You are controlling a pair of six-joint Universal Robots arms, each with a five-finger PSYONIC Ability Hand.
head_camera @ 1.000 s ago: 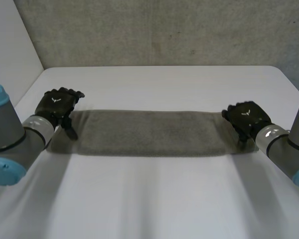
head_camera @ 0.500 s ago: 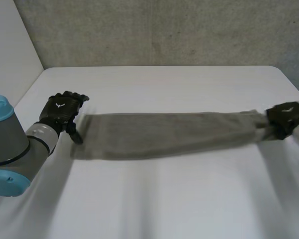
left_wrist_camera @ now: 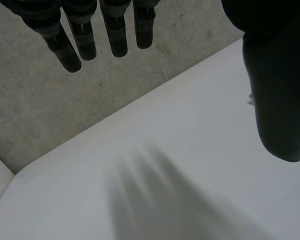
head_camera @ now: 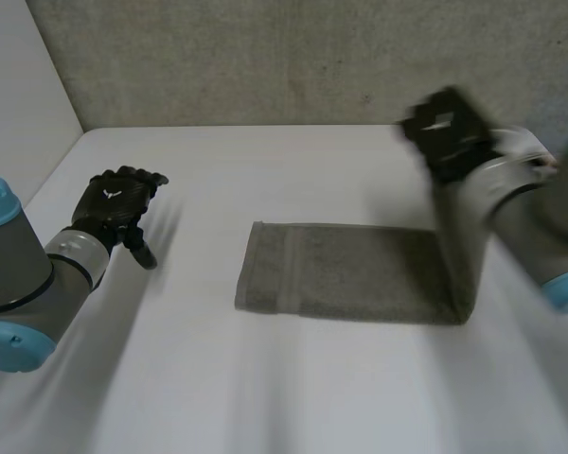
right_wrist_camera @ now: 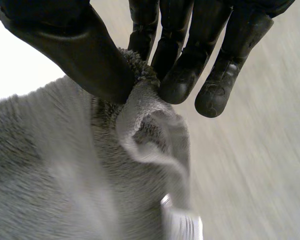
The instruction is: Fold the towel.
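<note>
A grey towel [head_camera: 350, 274] lies as a folded strip on the white table [head_camera: 265, 378], its right end rising up to my right hand [head_camera: 447, 132], which is raised above the table's far right. In the right wrist view my right hand [right_wrist_camera: 180, 55] pinches that end of the towel [right_wrist_camera: 65, 170] between thumb and fingers. My left hand [head_camera: 114, 208] hovers over the table's left side, apart from the towel, its fingers [left_wrist_camera: 85, 30] straight and open with nothing in them.
A grey textured wall [head_camera: 293, 57] runs behind the table's far edge. A pale wall [head_camera: 19, 95] stands at the left. White table surface surrounds the towel on all sides.
My right hand closed on the towel's right end, pulled it rightward, then lifted it and carried it up and leftward. The towel's left end slid right. My left hand stayed at the left.
</note>
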